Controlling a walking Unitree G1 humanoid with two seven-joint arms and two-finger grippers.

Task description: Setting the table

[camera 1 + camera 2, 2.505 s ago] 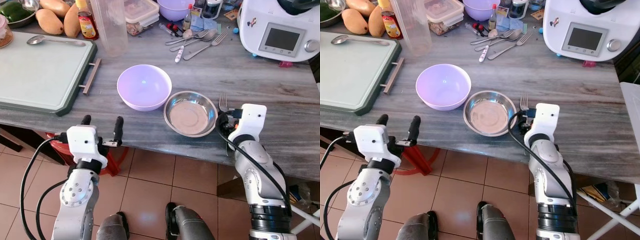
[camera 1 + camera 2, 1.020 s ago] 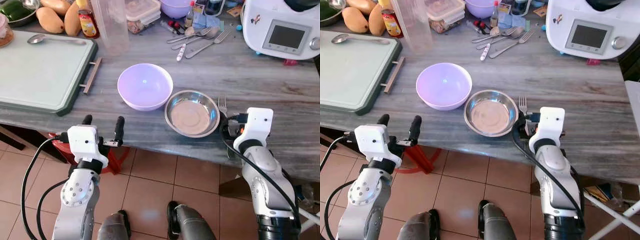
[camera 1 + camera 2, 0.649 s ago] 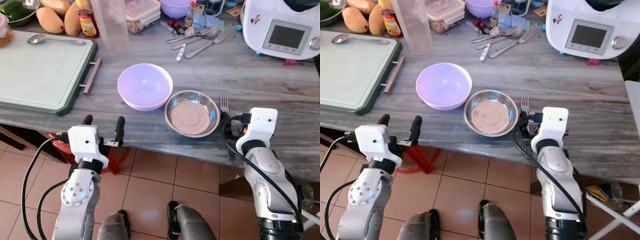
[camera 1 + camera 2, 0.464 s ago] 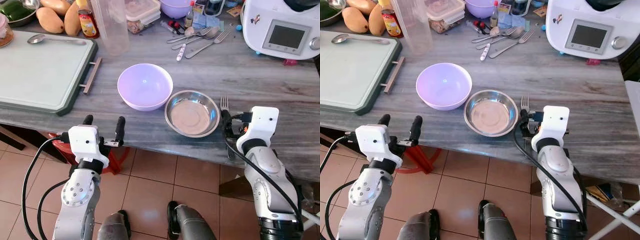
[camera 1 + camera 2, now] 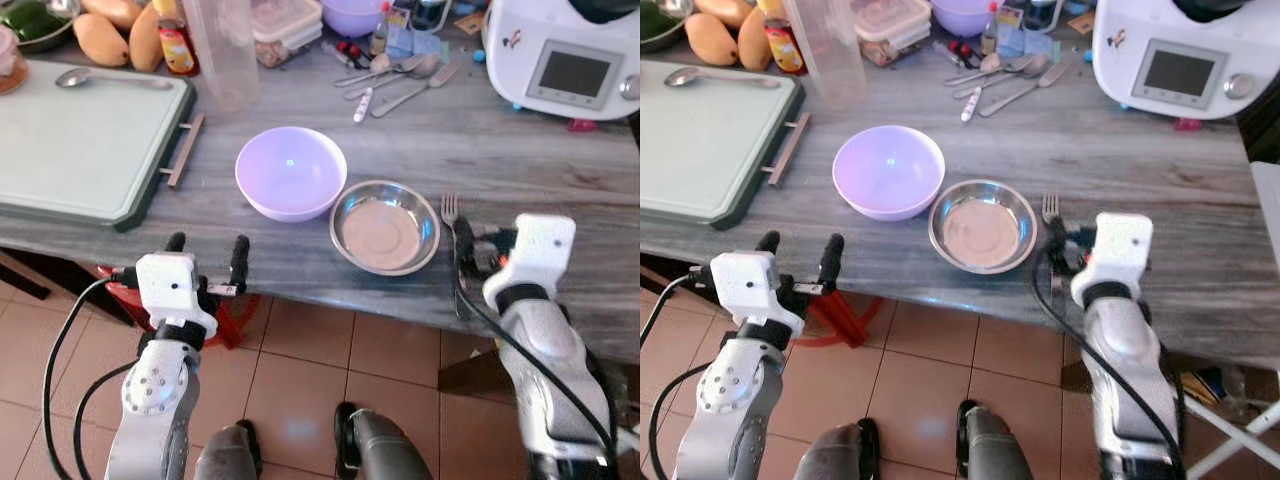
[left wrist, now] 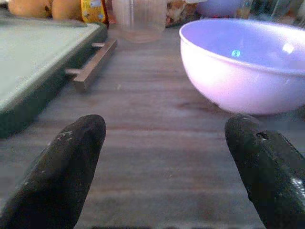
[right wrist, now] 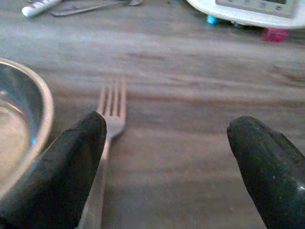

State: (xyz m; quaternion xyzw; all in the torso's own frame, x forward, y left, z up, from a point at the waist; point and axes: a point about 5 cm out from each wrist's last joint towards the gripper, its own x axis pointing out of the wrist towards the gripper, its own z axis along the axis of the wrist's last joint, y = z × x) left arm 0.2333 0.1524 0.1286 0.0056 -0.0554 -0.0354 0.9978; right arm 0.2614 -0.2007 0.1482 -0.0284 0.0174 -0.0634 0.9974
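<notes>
A lilac bowl (image 5: 290, 172) and a smaller steel bowl (image 5: 385, 226) stand side by side near the table's front edge. A fork (image 5: 450, 208) lies flat just right of the steel bowl, tines pointing away from me. My right gripper (image 5: 478, 250) is open over the fork's handle end. In the right wrist view the fork (image 7: 110, 119) lies beside one black finger (image 7: 71, 167), with nothing clamped. My left gripper (image 5: 207, 250) is open in front of the table edge, level with the lilac bowl (image 6: 243, 67).
A green cutting board (image 5: 80, 140) with a spoon (image 5: 105, 80) on it fills the left side. Behind are a clear jug (image 5: 222, 50), loose cutlery (image 5: 395, 80), mangoes (image 5: 100, 40) and a white kitchen machine (image 5: 565, 55). Tiled floor lies below the table edge.
My right arm has drifted to the right, away from the steel bowl, while the fork stays flat on the table. The left arm has not moved.
</notes>
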